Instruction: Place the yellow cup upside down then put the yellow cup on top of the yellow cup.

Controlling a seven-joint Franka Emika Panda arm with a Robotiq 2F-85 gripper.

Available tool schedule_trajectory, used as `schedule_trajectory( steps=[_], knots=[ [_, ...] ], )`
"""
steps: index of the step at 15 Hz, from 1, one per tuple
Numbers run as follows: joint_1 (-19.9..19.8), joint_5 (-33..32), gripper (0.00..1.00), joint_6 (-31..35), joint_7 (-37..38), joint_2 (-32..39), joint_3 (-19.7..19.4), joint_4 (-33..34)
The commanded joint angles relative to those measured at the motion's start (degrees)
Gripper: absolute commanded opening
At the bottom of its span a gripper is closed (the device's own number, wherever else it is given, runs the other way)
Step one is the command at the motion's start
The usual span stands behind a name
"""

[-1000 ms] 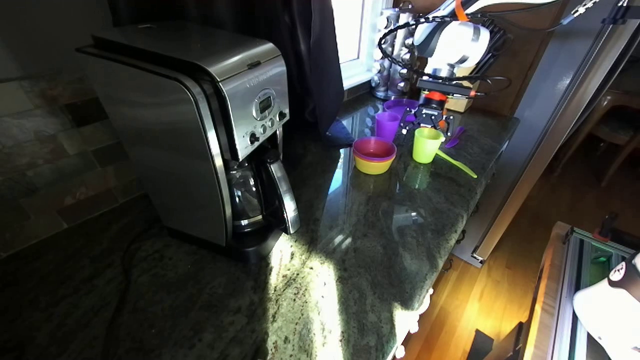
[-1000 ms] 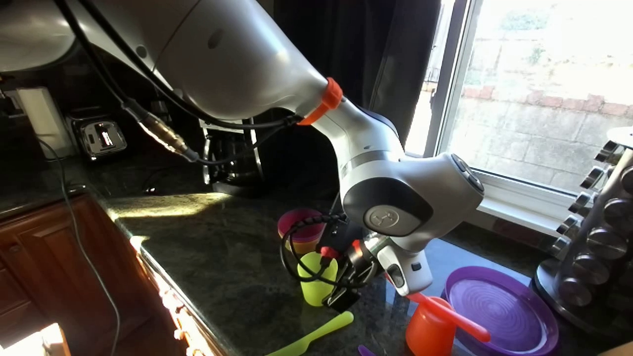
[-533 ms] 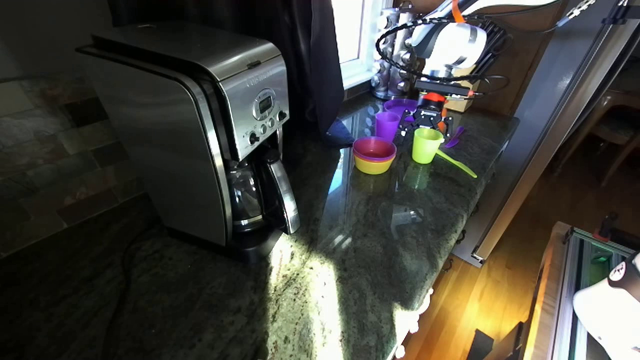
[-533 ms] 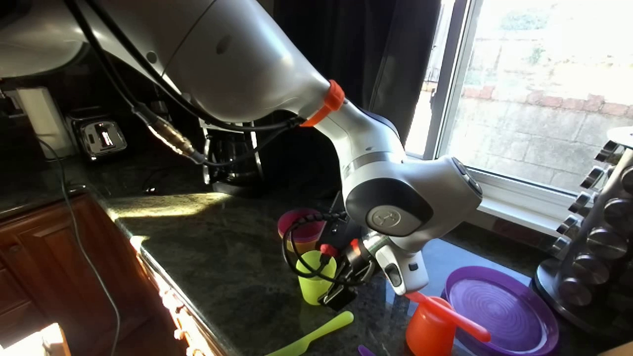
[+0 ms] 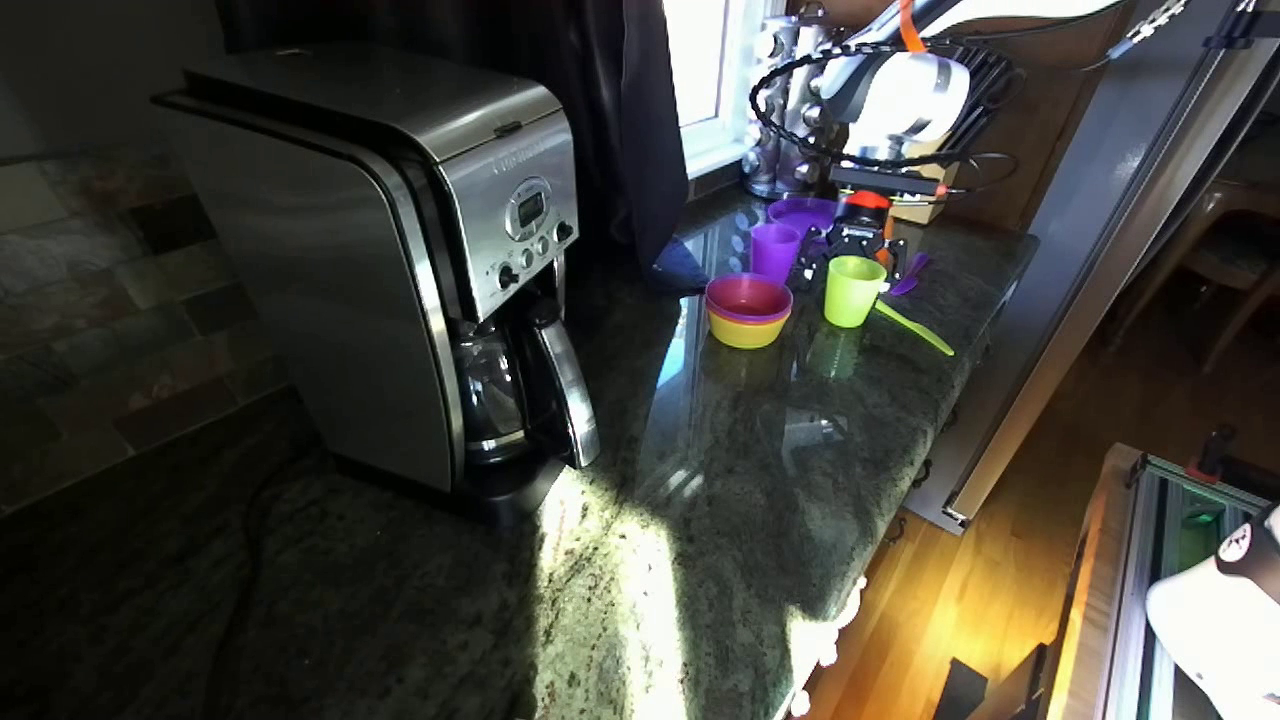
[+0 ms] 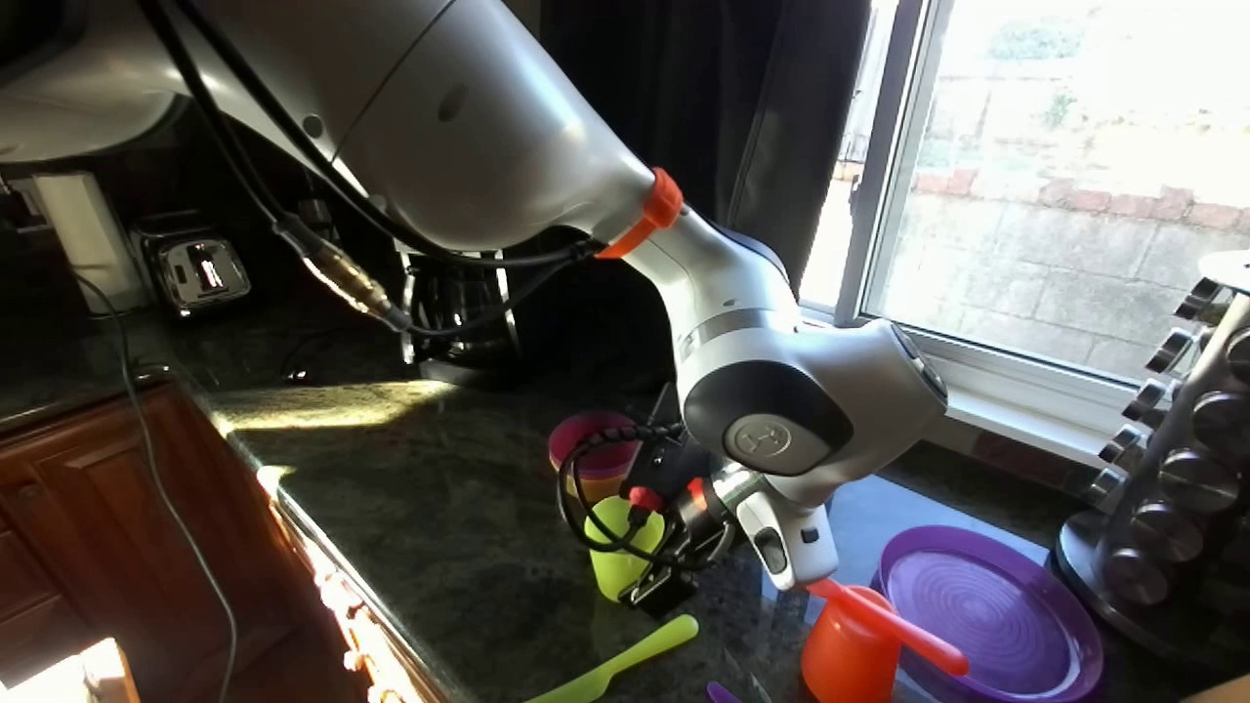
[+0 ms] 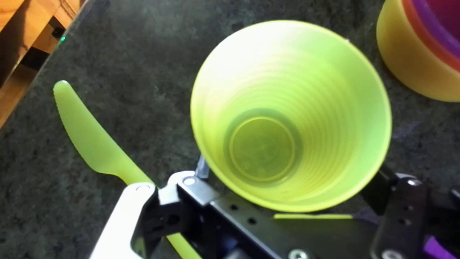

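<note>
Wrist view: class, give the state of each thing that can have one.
Yellow-green round plastic cup: upright, empty.
Multicoloured round plastic bowls: nested, partly out of frame.
Yellow-green plastic knife: lying flat, partly hidden.
Black jointed gripper: open, cup between its jaws.
Purple piece: mostly hidden, state unclear.

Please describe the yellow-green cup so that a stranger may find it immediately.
On the dark countertop, find the stacked bowls. Beside them stands the yellow-green cup, mouth up. Its colour sets it apart from the purple cup, and its taller shape from the bowls.

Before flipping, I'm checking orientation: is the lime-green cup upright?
Upright: the lime-green cup shows its open mouth up, narrower base down.
</note>
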Motion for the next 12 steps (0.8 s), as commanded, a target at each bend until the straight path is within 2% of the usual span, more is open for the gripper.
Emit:
schedule_trajectory(
  steps=[1,2,3,5,6,9,12],
  knots=[
    [-0.8,0.2,0.9,-2.6,1.0,1.8,0.4,2.3],
    [-0.8,0.2,0.82,-2.7,0.9,2.0,0.4,2.4],
    [-0.8,0.2,0.63,-2.7,1.0,2.1,0.5,2.5],
    [-0.9,0.3,0.45,-3.1,1.0,2.5,0.5,2.9],
    [-0.9,0.3,0.4,-3.6,1.1,2.6,0.5,3.1],
    [-0.8,0.3,0.4,-3.9,1.1,2.7,0.4,3.2],
    [-0.1,-0.2,0.4,-1.3,0.9,0.4,0.1,1.1]
  ],
)
